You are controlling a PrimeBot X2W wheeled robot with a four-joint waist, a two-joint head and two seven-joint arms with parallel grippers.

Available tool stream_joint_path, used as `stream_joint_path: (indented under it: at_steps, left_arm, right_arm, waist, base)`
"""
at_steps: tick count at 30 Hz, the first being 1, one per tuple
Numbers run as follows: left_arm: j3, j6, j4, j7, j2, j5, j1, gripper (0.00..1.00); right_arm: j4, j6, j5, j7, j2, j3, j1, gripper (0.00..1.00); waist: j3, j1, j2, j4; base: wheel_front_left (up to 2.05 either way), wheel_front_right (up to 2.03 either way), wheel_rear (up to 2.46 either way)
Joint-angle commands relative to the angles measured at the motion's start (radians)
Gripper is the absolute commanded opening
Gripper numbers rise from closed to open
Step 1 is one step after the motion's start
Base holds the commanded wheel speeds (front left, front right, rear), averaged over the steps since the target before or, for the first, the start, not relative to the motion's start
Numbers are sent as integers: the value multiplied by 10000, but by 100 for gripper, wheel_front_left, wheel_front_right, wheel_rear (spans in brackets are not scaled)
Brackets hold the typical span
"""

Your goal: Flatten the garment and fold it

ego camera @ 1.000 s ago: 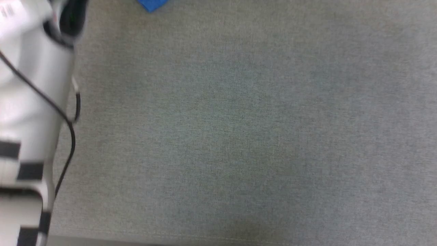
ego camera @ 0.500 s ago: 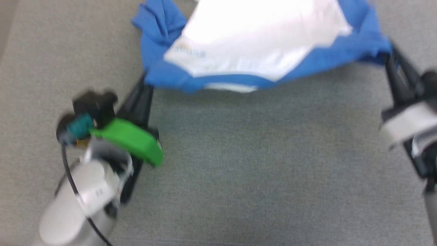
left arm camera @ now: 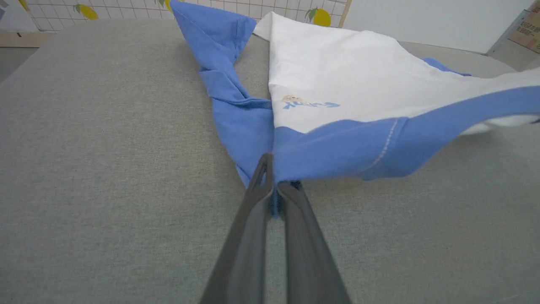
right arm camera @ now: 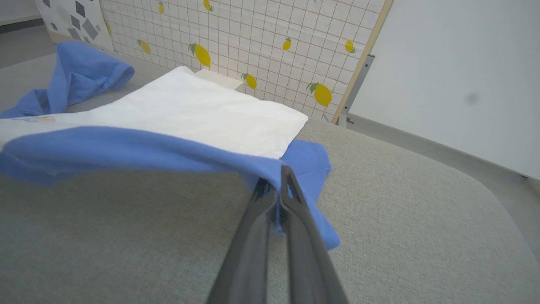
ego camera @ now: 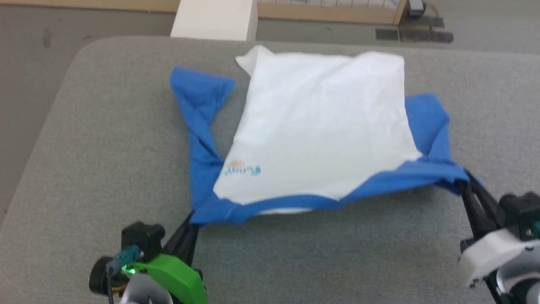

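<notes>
My left end effector (ego camera: pixel 190 221) and right end effector (ego camera: pixel 467 188) are each clamped on a blue corner of the soft white T-shirt with royal-blue sleeves (ego camera: pixel 320 126), which lies on the grey fabric counter (ego camera: pixel 105 147). I should pull both corners evenly and low; the left sleeve (ego camera: pixel 198 109) seems twisted. The hem nears the far edge; open counter lies toward me.

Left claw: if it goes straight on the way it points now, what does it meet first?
The left claw is shut on the blue edge of the garment, so it meets that cloth at once; beyond, probably the twisted blue sleeve.
</notes>
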Motion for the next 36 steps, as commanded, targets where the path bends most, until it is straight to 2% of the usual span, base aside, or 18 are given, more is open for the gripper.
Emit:
stream_joint_path:
  at_steps: [1, 10, 17, 22, 31, 36]
  left_arm:
    - [-17, 128, -104, 73, 138, -174, 331, 0]
    - [-108, 274, -607, 260, 456, -610, 1635, 0]
    - [-319, 220, -704, 346, 453, -696, 1906, 0]
    - [-616, -155, -192, 534, 365, -644, 1461, 0]
    - [-1369, -1211, 1623, 1382, 74, -636, 149, 0]
    - [-1629, -1547, 2488, 1790, -122, -735, -284, 0]
  right_arm:
    - [-150, -15, 57, 74, 91, -139, 377, 0]
    - [-954, -15, 148, 523, 662, -465, 2262, 0]
    - [-1267, -15, 148, 714, 947, -632, 3010, 0]
    - [-797, -15, 99, 836, 661, -407, 2807, 0]
    - [1225, -15, 210, 1393, -310, 832, 1935, 0]
    - [2075, -15, 299, 1372, -392, 1343, 1319, 0]
  waist:
    - [-722, 1, 0, 52]
    - [-1353, 1, 0, -138]
    - [-1177, 1, 0, -172]
    - [-787, 1, 0, -139]
    - [-264, 1, 0, 12]
    - [-142, 1, 0, 54]
  base:
    - [0, 0, 0]
    - [0, 0, 0]
    - [0, 0, 0]
    - [0, 0, 0]
    - [0, 0, 0]
    - [0, 0, 0]
